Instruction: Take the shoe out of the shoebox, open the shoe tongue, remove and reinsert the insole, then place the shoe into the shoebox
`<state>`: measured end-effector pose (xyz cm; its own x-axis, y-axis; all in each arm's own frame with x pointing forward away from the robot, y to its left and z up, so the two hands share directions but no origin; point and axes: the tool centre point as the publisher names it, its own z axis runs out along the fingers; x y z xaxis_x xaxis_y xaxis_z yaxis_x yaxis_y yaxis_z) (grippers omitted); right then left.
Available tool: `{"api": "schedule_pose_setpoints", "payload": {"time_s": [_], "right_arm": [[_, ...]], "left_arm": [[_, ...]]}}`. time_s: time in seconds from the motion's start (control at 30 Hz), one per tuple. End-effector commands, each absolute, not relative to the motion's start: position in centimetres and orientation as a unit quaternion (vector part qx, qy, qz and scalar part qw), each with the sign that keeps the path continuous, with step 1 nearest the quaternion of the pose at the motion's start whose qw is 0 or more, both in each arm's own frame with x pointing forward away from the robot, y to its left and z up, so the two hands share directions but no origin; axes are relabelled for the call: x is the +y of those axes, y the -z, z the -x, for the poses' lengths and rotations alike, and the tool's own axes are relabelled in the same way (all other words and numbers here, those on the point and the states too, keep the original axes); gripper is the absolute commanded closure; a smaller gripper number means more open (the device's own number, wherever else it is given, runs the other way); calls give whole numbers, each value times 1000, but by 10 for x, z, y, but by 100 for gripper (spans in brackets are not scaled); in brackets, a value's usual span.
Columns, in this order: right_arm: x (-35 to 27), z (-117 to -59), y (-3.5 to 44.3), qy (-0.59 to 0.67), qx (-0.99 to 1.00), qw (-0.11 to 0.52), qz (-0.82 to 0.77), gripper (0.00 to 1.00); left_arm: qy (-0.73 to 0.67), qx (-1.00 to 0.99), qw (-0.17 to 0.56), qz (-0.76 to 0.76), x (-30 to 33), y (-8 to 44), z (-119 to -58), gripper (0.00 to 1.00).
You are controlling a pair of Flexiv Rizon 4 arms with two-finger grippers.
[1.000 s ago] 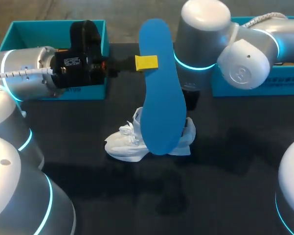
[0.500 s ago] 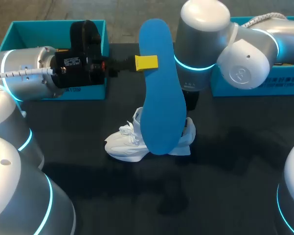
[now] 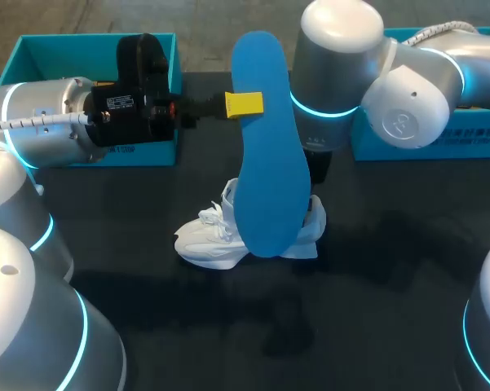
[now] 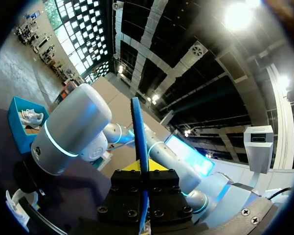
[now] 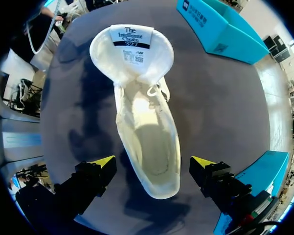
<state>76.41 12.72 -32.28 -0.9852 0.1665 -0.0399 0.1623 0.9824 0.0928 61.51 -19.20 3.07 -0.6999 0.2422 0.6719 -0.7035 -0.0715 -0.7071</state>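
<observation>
Shoe [image 5: 147, 132] sits beneath right hand [image 5: 152, 162].

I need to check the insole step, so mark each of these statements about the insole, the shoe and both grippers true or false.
1. The left gripper is shut on the blue insole. True.
2. The insole lies inside the white shoe. False: it is held in the left gripper, and the right wrist view shows the shoe's inside bare.
3. The shoe stands on the black table. True.
4. The right gripper is shut on the shoe's heel. False: its fingers stand open on either side of the shoe, not touching it.
5. The shoe's tongue is pulled open, away from the opening. True.
</observation>
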Motion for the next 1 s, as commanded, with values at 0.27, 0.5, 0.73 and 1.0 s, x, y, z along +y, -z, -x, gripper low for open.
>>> {"api": "schedule_pose_setpoints", "payload": {"time_s": [0.27,0.5,0.73,1.0], "right_arm": [[147,-795,338,-28,997,20,-62,0],[163,-804,358,-32,999,5,-34,0],[171,-805,365,-23,999,-4,-24,0],[171,-803,381,-19,999,-18,-30,22]], "left_arm": [[-706,-593,335,-194,-195,-30,-616,100],[-706,-593,335,-194,-195,-30,-616,100],[-706,-593,335,-194,-195,-30,-616,100],[-706,-593,335,-194,-195,-30,-616,100]]}}
